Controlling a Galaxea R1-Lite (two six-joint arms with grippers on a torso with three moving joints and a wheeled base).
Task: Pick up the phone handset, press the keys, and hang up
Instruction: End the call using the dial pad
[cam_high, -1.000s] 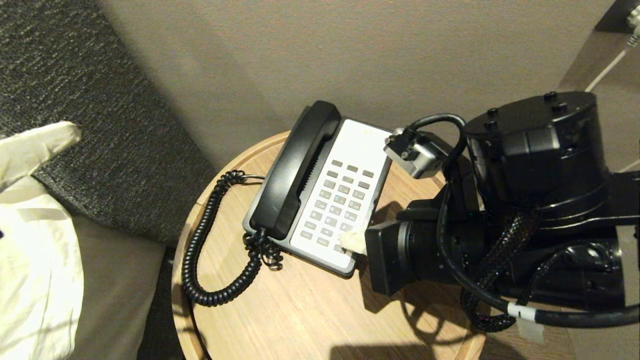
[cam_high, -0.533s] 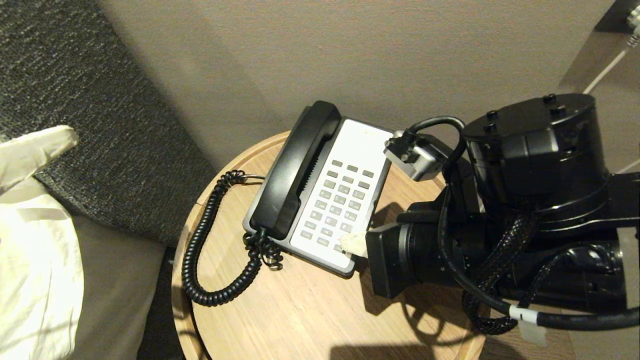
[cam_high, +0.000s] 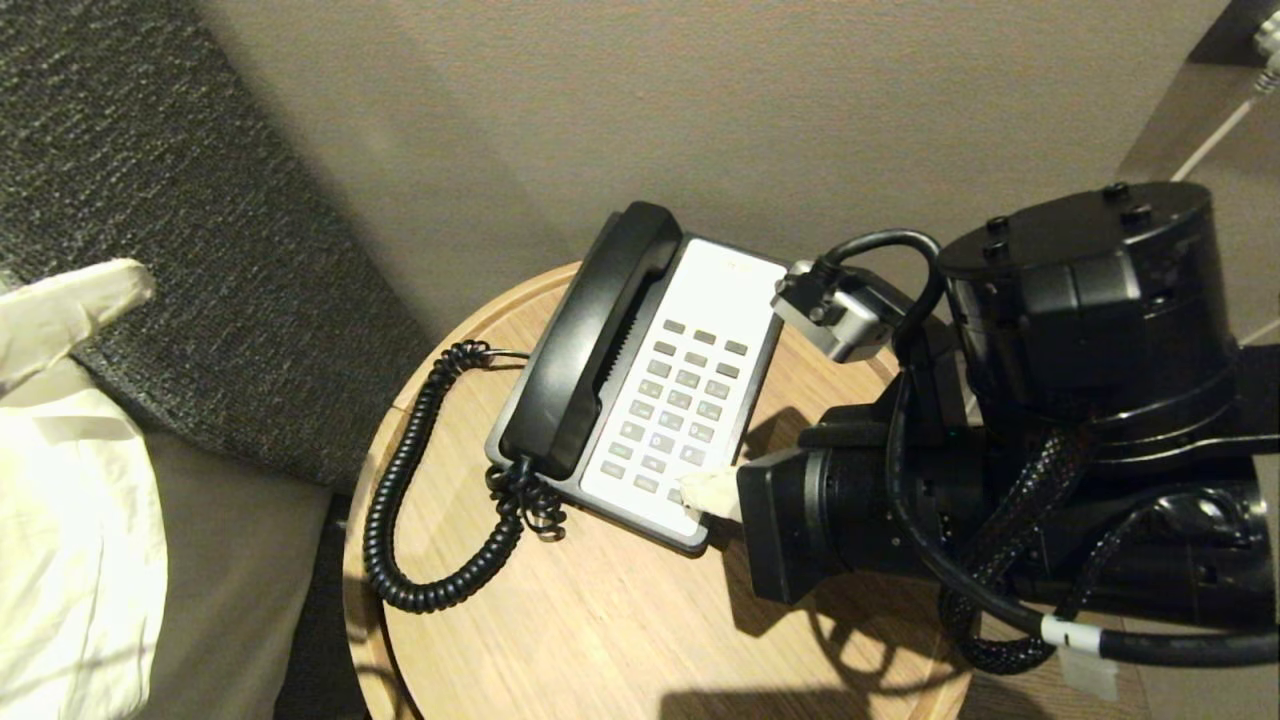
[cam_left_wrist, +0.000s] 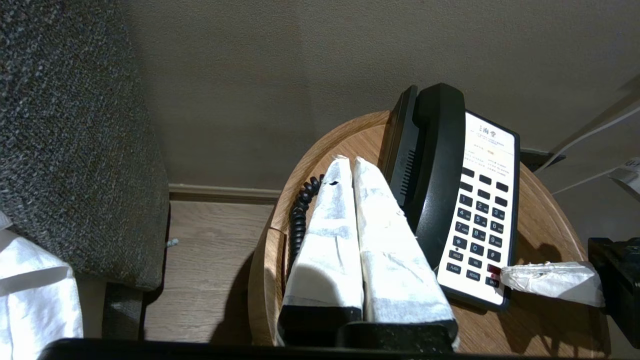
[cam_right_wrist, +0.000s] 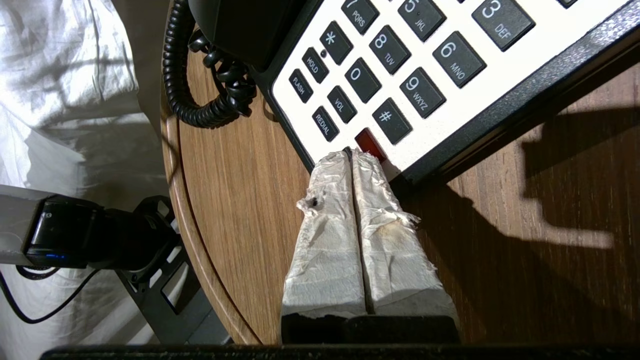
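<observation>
The black phone handset (cam_high: 590, 340) lies in its cradle on the left side of the phone base (cam_high: 725, 290), and its coiled cord (cam_high: 395, 510) loops over the table. My right gripper (cam_high: 700, 490) is shut, its wrapped fingertips over the keypad's near right corner. In the right wrist view the right gripper (cam_right_wrist: 351, 152) ends beside the red key (cam_right_wrist: 370, 143), with the handset (cam_right_wrist: 240, 20) and cord (cam_right_wrist: 200, 110) further off. My left gripper (cam_high: 75, 300) is shut and empty, off the table to the left. From the left wrist, the left gripper (cam_left_wrist: 348, 161) points toward the handset (cam_left_wrist: 440, 170).
The phone stands on a round wooden table (cam_high: 600, 620) against a beige wall. A dark grey upholstered piece (cam_high: 150, 150) and white cloth (cam_high: 70, 560) lie to the left. A white cable (cam_high: 1210, 140) runs at the far right.
The right arm's body has edged slightly to the right in the head view; its fingertips stay at the keypad's near corner. The left gripper has shifted slightly toward the near side, and the handset has not moved.
</observation>
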